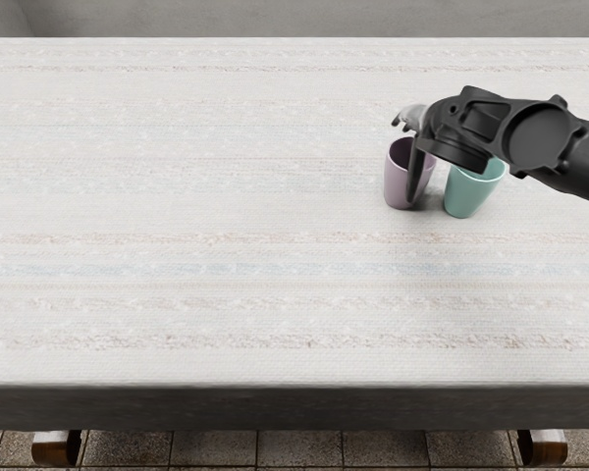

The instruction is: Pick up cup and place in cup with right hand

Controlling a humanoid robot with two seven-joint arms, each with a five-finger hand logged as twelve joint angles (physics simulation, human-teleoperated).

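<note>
"Mauve cup point(397, 183) is standing upright on the bench point(196, 196), the right hand point(422, 128) overlapping its rim from our side. Is it being gripped?"

"I cannot tell; the angle is hiding whether the hand is grasping it."

"Why is it working there?"

"Presumably it is seeking an upright hold, for lowering the base into the teal cup point(465, 197), whose mouth is facing up just beside."

"What is getting in the way?"

"The black arm point(538, 137) is crossing above that second cup, partly hiding its rim and perhaps risking a knock."
</note>
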